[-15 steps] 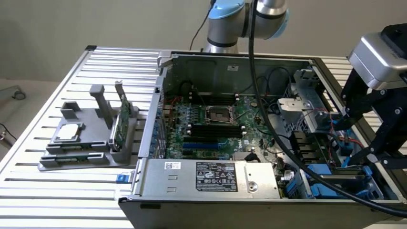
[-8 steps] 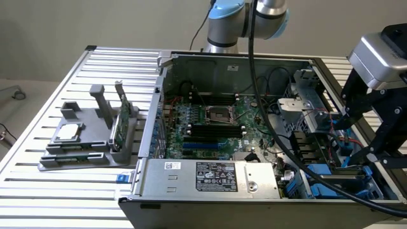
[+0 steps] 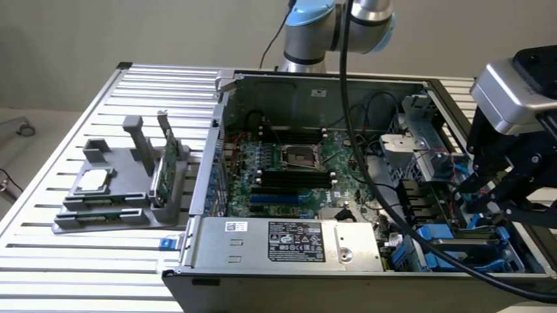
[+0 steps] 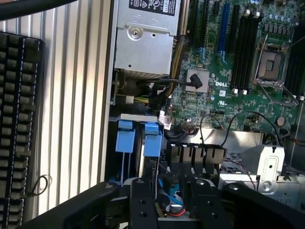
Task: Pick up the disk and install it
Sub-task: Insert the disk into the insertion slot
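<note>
Looks like the pickup step to me. The tool (image 4: 172, 191) hangs low over the drive bay in the computer case (image 3: 304, 293), toward the table edge on the exterior view's right. Its jaws are partway apart, with no grip I can make out. The disk (image 4: 153, 140) stands in that bay, blue frame up. Next move wants a square, gentle pinch, clear of the cables (image 4: 164, 81).

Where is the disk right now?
The disk in its blue frame sits inside the computer case, at the exterior view's right, beside the power supply, below the tool.
</note>
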`<state>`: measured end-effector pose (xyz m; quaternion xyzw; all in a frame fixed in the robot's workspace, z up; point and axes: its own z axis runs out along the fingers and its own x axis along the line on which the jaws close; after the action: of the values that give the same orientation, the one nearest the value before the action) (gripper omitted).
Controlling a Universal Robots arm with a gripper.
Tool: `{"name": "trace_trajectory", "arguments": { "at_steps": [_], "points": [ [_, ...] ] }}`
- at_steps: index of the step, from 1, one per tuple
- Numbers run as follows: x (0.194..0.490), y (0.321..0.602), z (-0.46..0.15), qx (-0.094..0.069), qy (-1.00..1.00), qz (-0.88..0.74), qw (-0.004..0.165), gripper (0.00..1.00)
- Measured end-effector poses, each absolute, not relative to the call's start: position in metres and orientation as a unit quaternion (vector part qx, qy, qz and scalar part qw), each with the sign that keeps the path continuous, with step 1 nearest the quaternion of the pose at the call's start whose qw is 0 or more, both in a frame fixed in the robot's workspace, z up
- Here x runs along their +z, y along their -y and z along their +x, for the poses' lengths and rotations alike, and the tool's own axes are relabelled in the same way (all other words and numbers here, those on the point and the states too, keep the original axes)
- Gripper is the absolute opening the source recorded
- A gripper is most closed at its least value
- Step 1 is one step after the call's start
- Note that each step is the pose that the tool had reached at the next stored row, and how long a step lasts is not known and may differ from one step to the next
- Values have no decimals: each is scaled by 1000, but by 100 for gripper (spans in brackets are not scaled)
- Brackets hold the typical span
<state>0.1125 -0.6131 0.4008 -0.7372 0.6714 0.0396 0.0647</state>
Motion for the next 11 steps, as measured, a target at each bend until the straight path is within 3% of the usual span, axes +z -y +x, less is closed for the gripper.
{"name": "trace_trajectory", "arguments": {
  "at_steps": [5,11],
  "points": [
    [392,613,115,40,-668,-740,65,11],
    [381,613,119,40,-664,-744,65,11]
  ]
}}
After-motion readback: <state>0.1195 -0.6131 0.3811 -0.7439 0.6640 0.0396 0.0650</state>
